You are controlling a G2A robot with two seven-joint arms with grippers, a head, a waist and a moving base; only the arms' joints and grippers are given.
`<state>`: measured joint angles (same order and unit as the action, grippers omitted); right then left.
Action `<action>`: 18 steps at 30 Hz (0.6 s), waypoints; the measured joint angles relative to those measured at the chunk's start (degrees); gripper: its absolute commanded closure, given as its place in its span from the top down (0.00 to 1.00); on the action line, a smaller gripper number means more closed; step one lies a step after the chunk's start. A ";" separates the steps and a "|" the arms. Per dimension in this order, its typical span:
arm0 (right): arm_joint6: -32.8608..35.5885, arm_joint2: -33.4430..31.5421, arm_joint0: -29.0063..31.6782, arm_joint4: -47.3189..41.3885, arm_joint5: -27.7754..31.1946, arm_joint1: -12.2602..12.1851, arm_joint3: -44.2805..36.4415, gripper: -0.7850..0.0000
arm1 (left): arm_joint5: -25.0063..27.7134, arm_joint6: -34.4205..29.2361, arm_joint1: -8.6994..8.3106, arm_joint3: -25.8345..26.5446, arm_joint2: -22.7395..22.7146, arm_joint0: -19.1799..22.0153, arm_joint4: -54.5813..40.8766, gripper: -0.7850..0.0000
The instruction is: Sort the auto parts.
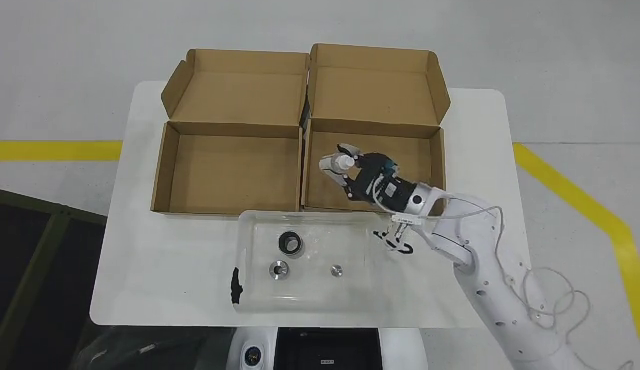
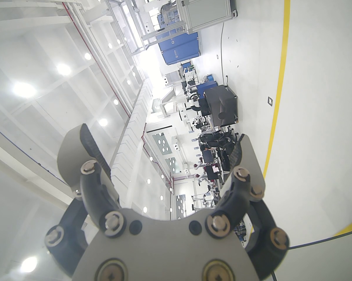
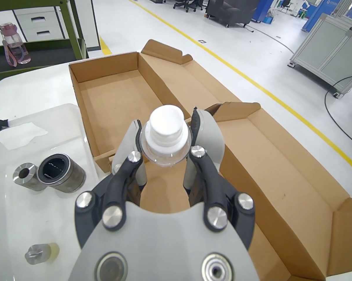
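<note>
My right gripper (image 1: pixel 340 162) is shut on a white stepped plastic part (image 3: pixel 166 135) with a clear flange, also seen as the white part (image 1: pixel 346 154). It hangs over the right cardboard box (image 1: pixel 415 185), near that box's left wall. The left cardboard box (image 1: pixel 228 170) stands beside it with a bare floor. A clear tray (image 1: pixel 258 232) near the table's front holds a black-lined bearing (image 3: pixel 60 172), a steel bushing (image 3: pixel 28 176) and a small steel pin (image 3: pixel 41 253). My left gripper (image 2: pixel 164 135) is open, faces the hall and its ceiling, and holds nothing.
Both boxes have their lids (image 1: pixel 372 82) folded back flat toward the far table edge. A black tape scrap (image 1: pixel 236 288) sticks to the tray's left wall. A green shelf (image 3: pixel 61 15) with a pink bottle (image 3: pixel 13 45) stands beyond the table.
</note>
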<state>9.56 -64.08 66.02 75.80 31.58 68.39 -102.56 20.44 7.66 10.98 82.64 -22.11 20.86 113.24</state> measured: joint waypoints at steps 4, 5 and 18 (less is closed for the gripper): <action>1.59 1.93 -3.07 -0.82 -0.21 0.54 4.39 0.00 | 0.00 0.00 0.00 0.00 0.00 0.00 0.00 1.00; 2.07 2.56 -3.93 -0.98 -0.22 0.71 5.71 0.00 | 0.00 0.00 0.00 0.00 0.00 0.00 0.00 1.00; 6.17 7.96 -11.94 -2.98 0.06 2.53 17.23 0.00 | 0.00 0.00 0.00 0.00 0.00 0.00 0.00 1.00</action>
<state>15.73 -56.13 54.08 72.83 31.64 70.93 -85.33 20.44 7.66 10.98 82.64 -22.11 20.86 113.24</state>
